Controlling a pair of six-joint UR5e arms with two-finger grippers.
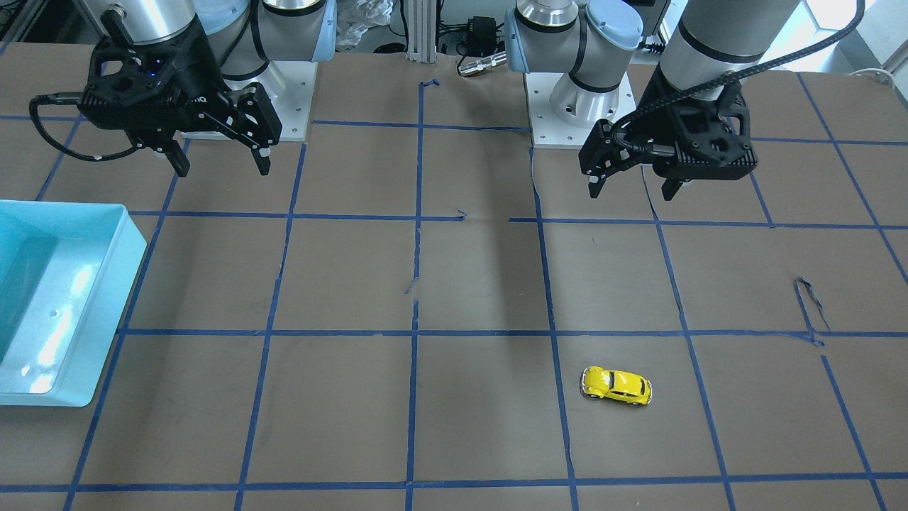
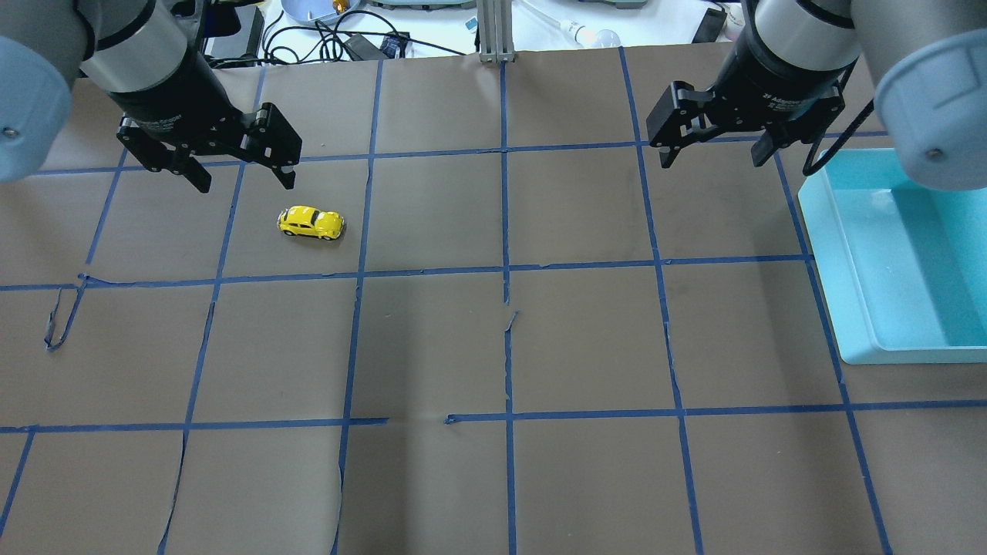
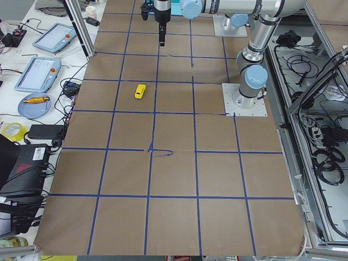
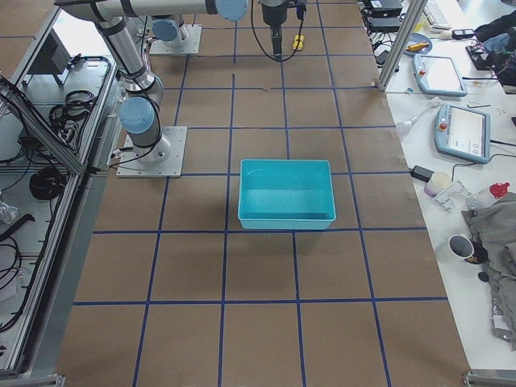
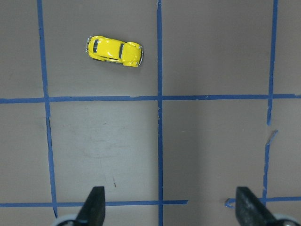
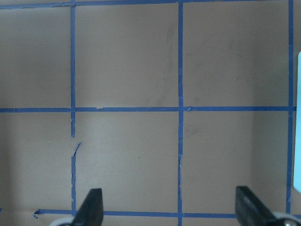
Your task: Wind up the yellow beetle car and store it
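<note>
- My left gripper [image 2: 245, 183] hung above the table with its jaws spread wide and nothing between them. It was well apart from the shallow turquoise plastic bin [image 2: 829, 254], at the opposite side of the work area.
- My right gripper [image 2: 712, 160] was likewise spread apart and empty. It was raised just beside the bin, and not over the bin itself.
- The tiny glossy yellow beetle car [image 2: 311, 223] stood upright on its wheels on the brown paper-covered table [image 2: 586, 347] with its grid of blue tape lines. It was well apart from the bin, on my left half of the table, and nothing touched it.
- Measured from the bin, the car sat just a little farther than my left gripper did, and close to that gripper.
- In my left wrist view, the car lay inside one taped square, beyond a blue line ahead of my black fingertips [image 5: 94, 207], and clear of both.
- In my right wrist view, only a pale sliver of the bin's edge showed at the right border, and bare taped paper filled the other parts of the frame.
- The bin's inside showed only its glossy turquoise floor and walls.
</note>
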